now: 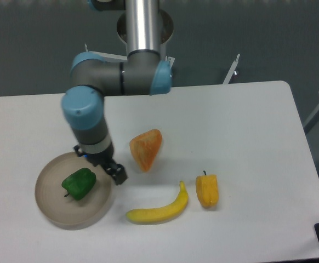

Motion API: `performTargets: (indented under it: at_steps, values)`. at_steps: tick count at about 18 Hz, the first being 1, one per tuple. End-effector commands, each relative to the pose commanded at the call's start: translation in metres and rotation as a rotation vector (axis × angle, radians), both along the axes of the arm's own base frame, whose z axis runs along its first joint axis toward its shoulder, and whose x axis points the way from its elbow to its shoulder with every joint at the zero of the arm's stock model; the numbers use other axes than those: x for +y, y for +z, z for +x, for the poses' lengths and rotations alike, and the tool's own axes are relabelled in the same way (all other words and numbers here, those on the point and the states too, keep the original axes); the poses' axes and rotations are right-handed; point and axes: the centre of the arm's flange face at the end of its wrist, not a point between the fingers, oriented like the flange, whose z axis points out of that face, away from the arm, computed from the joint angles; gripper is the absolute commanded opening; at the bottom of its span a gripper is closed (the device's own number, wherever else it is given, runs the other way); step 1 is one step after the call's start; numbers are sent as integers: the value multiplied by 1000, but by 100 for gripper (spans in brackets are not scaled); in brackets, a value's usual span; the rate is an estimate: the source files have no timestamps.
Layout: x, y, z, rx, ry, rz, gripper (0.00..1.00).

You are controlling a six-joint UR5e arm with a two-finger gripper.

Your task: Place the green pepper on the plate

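Note:
The green pepper (79,184) lies on the beige plate (55,211) at the table's front left, a little right of the plate's middle, stem pointing left. My gripper (114,172) hangs just right of the pepper, over the plate's right rim, apart from it. Nothing is between its dark fingers, but the wrist hides how wide they stand.
An orange wedge-shaped fruit (146,149) sits right of the gripper. A banana (158,209) lies in front, with a yellow-orange pepper (207,190) beside its right end. The arm's base column (143,24) stands at the table's back edge.

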Motion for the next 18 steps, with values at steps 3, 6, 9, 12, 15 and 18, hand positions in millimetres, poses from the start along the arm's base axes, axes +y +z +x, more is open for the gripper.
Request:
performTargets:
  at_steps: [3,6,9,12,15,18]
  values:
    - [-12,3,-46,14,-72,-11,92]
    - [-29,5,-90,68,-141,-47,95]
    - [-45,10,-132,94,-170,-59,96]
    - [-61,9,-170,93,-223,-70,97]
    - [-67,6,-185,94,-231,-75,99]
    - [-65,0,-198,93,-220,-77,99]
